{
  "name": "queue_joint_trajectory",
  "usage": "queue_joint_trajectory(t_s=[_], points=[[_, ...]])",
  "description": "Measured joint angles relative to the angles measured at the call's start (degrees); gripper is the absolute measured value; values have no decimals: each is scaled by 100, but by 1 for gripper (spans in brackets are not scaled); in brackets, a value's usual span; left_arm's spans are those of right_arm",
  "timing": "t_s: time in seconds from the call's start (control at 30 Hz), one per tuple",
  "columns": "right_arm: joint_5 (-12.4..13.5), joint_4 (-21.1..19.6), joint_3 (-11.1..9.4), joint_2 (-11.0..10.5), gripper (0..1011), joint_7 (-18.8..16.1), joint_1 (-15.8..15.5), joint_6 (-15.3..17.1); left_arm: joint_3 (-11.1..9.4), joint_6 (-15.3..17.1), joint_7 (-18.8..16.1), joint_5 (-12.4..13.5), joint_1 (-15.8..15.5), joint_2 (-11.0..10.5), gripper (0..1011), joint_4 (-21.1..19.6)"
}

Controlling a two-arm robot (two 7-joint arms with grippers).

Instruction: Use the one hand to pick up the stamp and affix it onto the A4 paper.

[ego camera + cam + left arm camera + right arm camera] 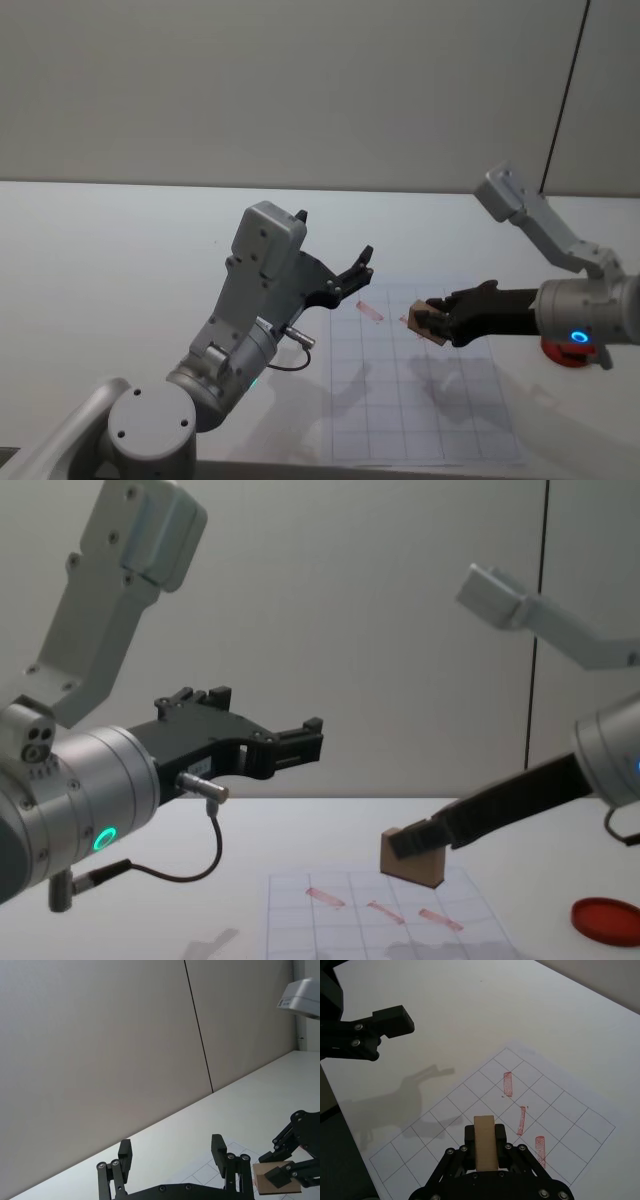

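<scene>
In the head view, the right gripper (432, 325) pinches the stamp (420, 318) above the far edge of the A4 paper (420, 425), which lies by the tabletop's near edge. The left gripper (352, 276) hangs idle beside the sheet's far left corner. The left wrist view shows its fingers (218, 1147) spread apart and holding nothing. In the right wrist view, the block is upright between the jaws, over blank squares near three red marks (508, 1084). In the chest view, the stamp seems to hover clear of the sheet. The step in hand is likely positioning; next, a straight descent and firm press on a free square.
</scene>
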State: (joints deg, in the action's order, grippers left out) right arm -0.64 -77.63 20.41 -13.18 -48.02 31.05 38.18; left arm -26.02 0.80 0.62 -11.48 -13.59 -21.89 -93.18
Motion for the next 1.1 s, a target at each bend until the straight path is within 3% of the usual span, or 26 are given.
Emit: queue_joint_trajectory(t_s=[0.63,1.1], points=[[-112,972,250,340,216,156,403,-235,0,0,0,0,0,0,1002,0],[-350,1469,400,528,214,50,728,-247,0,0,0,0,0,0,1002,0]])
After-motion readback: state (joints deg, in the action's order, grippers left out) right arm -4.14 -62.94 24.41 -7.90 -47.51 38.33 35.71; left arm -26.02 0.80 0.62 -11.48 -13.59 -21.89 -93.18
